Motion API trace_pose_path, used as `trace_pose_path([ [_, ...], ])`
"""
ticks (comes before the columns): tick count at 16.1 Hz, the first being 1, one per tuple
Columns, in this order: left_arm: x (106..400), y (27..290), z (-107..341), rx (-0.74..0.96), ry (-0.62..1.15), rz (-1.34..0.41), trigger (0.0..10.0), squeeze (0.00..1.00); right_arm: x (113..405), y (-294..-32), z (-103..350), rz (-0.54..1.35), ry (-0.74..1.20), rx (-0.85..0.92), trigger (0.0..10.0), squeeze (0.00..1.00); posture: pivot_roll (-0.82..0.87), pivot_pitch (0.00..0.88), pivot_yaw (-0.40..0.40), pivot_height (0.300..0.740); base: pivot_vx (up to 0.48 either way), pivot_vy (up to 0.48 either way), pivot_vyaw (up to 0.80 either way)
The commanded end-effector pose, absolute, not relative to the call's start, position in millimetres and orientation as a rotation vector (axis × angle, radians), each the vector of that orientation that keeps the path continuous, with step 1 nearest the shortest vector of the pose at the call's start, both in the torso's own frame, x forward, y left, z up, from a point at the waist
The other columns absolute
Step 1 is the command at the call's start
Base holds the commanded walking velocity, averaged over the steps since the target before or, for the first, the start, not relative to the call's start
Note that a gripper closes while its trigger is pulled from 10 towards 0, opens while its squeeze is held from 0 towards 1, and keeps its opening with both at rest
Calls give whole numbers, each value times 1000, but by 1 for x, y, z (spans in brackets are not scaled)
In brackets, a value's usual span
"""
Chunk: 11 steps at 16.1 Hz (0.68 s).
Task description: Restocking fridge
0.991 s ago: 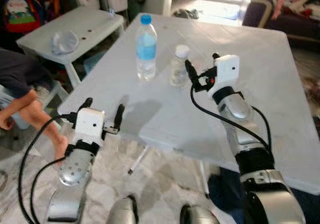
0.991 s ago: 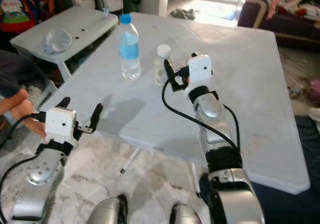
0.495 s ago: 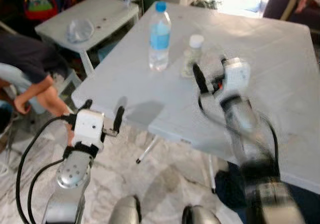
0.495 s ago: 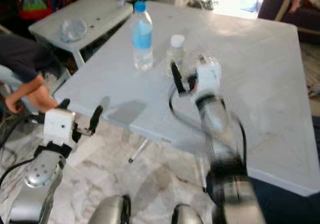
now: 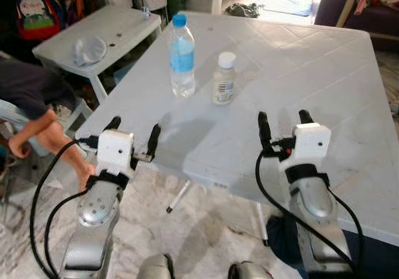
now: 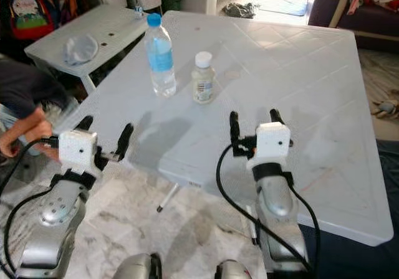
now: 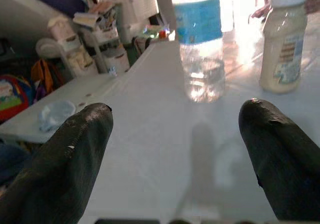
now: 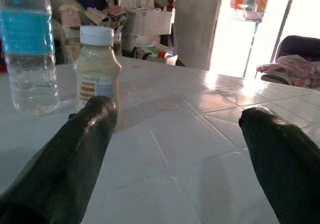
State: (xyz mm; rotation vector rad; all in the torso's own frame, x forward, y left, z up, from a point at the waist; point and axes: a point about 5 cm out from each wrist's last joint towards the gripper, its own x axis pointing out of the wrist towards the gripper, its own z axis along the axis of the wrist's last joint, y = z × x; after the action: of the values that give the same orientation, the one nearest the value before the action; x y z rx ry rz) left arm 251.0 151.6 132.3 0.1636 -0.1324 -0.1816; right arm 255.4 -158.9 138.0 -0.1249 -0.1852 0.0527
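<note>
A clear water bottle (image 5: 182, 56) with a blue cap and label stands upright on the white table (image 5: 312, 61). Just to its right stands a small cream-coloured bottle (image 5: 224, 78) with a white cap. My right gripper (image 5: 282, 122) is open over the table, well short of the small bottle, with nothing between its fingers. At the table's near left corner my left gripper (image 5: 133, 132) is open too, pointing toward the water bottle (image 7: 198, 44). The right wrist view has the small bottle (image 8: 97, 74) beside one black finger (image 8: 65, 159).
A person's bare leg shows at the left beside my left arm. A low white side table (image 5: 93, 33) with a crumpled clear bag stands at the back left. A dark sofa (image 5: 355, 8) is at the back right. Marble floor lies below the table's edge.
My right gripper has pulled back from the small bottle toward me and now sits nearer the table's front edge. The camera shifted. The left gripper kept its place.
</note>
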Motion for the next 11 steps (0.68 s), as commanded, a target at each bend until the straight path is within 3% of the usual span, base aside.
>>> trace_pose_path([
  [1,252,150,129,164,-124,-198,10000,0,251,-159,141,88,-180,-153,10000,0,-7,0,70,740,274,0,0],
  [7,248,155,124,146,-126,-154,10000,0,241,-138,124,185,-107,-65,10000,0,11,0,9,740,314,0,0],
  [11,247,157,123,141,-127,-145,10000,0,238,-151,120,97,-93,-78,10000,0,-10,0,15,740,368,0,0],
])
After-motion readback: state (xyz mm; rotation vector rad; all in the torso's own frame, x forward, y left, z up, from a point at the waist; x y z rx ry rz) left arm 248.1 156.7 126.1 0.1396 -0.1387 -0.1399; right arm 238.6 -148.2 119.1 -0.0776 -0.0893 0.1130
